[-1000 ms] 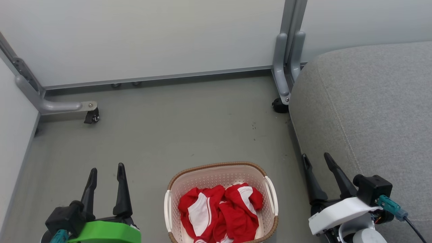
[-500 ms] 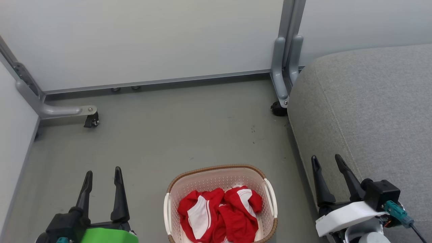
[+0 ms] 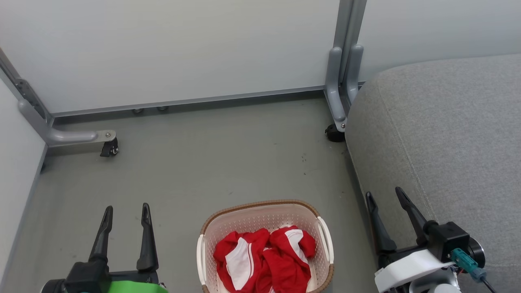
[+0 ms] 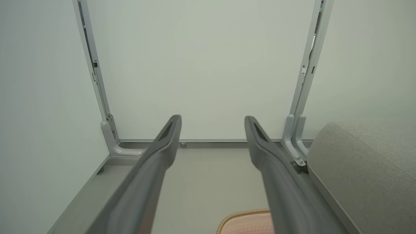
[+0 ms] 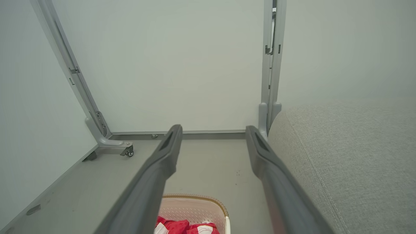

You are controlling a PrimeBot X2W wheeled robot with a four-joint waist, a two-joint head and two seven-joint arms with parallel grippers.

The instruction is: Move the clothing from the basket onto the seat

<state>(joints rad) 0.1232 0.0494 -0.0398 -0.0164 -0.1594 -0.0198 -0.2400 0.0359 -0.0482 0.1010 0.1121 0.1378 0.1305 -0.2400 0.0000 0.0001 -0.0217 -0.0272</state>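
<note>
The red and white clothing [image 3: 264, 260] lies crumpled inside the cream basket [image 3: 260, 204] on the floor at the bottom middle of the head view. The right wrist view catches the clothing [image 5: 177, 226] and the basket rim [image 5: 195, 197] at its lower edge. The grey seat [image 3: 447, 134] fills the right side. My left gripper [image 3: 126, 209] hangs open to the left of the basket, holding nothing. My right gripper [image 3: 384, 195] is open too, just right of the basket, in front of the seat's edge. In the left wrist view a corner of the basket [image 4: 247, 215] shows between my open fingers.
White partition panels close off the back and left. Their grey metal feet with castors stand at the left [image 3: 108, 144] and beside the seat [image 3: 336, 130]. Grey floor [image 3: 211, 162] stretches between the basket and the back panel.
The head view has shifted a little, so the whole scene sits lower. Both grippers stay open and have drifted slightly. The clothing has not moved in the basket.
</note>
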